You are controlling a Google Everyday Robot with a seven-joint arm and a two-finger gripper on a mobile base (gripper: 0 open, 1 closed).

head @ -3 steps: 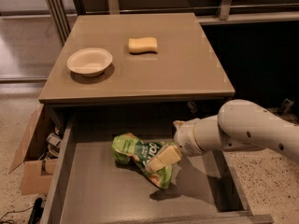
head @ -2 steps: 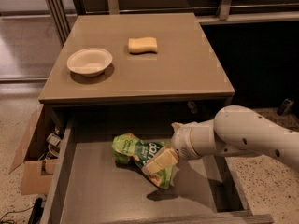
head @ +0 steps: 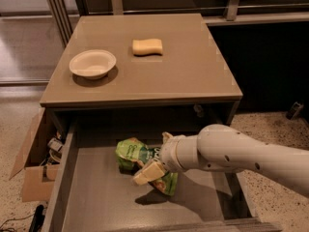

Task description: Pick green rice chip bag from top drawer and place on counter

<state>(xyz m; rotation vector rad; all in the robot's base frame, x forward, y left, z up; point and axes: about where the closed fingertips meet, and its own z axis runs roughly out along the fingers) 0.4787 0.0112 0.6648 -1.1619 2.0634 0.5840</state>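
The green rice chip bag (head: pixel 131 153) lies crumpled on the floor of the open top drawer (head: pixel 96 197), near its middle. My gripper (head: pixel 150 172) reaches in from the right on a white arm and hovers above the bag's middle, hiding part of it. The bag's lower end (head: pixel 167 183) shows below the gripper. The counter (head: pixel 193 66) is the flat grey-brown cabinet top above the drawer.
A white bowl (head: pixel 92 64) stands at the counter's left and a yellow sponge (head: pixel 147 46) near its back middle. An open cardboard box (head: pixel 34 163) sits on the floor left of the cabinet. The drawer's low sides flank the bag.
My arm has moved a little left and lower into the drawer, bringing the gripper further over the bag. The bag has stayed where it was.
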